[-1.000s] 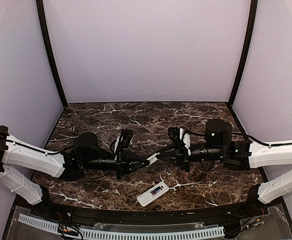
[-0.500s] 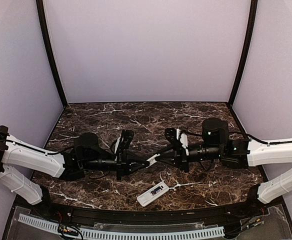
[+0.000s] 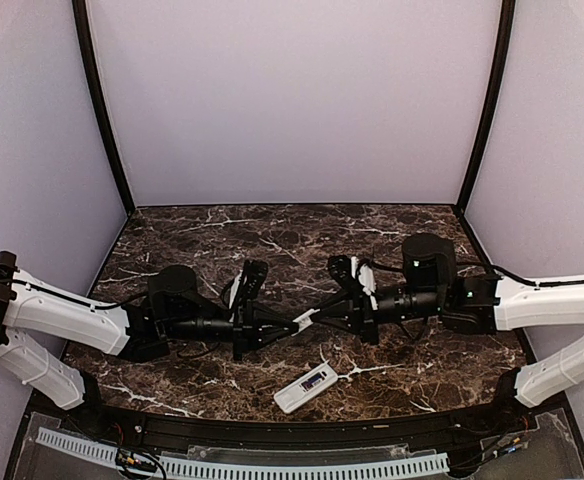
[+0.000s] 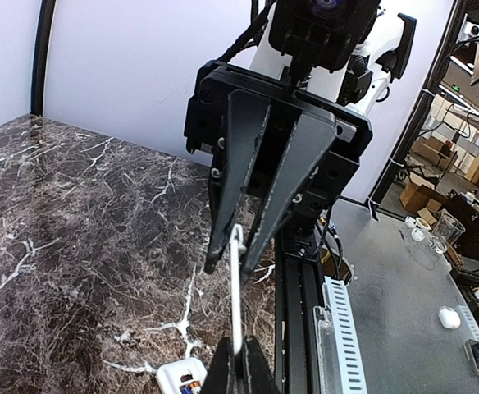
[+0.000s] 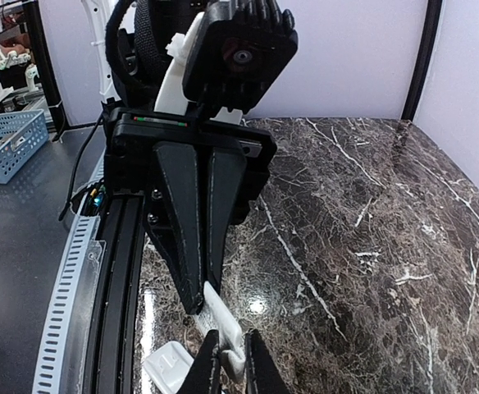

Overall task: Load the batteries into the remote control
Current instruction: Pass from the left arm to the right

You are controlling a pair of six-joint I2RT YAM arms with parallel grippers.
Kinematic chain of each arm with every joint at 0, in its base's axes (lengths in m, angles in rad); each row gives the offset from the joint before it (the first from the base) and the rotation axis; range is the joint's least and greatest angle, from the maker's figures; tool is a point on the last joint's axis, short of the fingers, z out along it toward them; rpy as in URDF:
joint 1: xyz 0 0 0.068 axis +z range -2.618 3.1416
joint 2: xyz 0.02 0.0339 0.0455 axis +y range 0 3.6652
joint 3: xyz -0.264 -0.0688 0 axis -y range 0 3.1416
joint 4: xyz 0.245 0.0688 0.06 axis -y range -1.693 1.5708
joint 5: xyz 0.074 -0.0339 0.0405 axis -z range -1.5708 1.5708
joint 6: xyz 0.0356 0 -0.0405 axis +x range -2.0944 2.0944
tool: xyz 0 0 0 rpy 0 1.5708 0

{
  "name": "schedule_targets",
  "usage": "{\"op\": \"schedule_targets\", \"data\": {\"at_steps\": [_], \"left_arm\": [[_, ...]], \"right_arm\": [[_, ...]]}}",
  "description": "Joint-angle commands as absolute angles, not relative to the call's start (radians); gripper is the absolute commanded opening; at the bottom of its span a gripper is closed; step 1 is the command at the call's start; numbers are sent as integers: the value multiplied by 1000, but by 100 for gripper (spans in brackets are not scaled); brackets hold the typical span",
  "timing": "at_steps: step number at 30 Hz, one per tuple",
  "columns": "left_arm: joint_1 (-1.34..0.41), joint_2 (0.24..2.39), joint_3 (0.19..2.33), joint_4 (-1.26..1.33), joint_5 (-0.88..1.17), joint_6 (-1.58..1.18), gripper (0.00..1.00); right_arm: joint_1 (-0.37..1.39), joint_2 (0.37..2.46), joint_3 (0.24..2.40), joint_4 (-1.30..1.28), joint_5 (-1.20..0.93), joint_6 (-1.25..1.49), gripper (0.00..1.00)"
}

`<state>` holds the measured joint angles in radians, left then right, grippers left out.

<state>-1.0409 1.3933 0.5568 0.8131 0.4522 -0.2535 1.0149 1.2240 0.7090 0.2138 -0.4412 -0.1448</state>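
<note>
The white remote control (image 3: 307, 386) lies back up near the table's front edge, with dark bluish batteries (image 3: 315, 380) in its recess. The left wrist view shows one end of the remote control (image 4: 179, 377) and the batteries (image 4: 192, 384). Above the table, the two grippers meet tip to tip on a small flat white cover piece (image 3: 305, 318). My left gripper (image 3: 294, 323) is shut on one end of the cover piece (image 4: 237, 287). My right gripper (image 3: 318, 318) is closing on the other end of the cover piece (image 5: 223, 316); its fingers (image 5: 208, 361) are still slightly open on either side.
The dark marble table (image 3: 272, 240) stretches back to the lilac walls. A black rail (image 4: 301, 287) and a white slotted strip (image 3: 272, 466) run along the near edge. Beyond the table, a blue basket (image 5: 6, 144) stands at the left.
My right arm has shifted a little to the left, toward the left gripper, and its jaws have narrowed on the cover piece. The left arm and the remote have not moved.
</note>
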Motion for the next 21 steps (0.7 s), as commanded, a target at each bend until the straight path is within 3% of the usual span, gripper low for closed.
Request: {"op": "schedule_targets", "data": {"at_steps": [1,13,21], "left_arm": [[-1046,1394,560,870,467,-237,0],[-1048,1385,542,890,467,-236,0],[-1048,1392,554,857,475,-228,0]], "right_arm": [[1018,1252,745,172,-493,-140,8],[1010,1268,762,121,-577,-138,0],[1004,1259,765,90,-591,-144,0]]}}
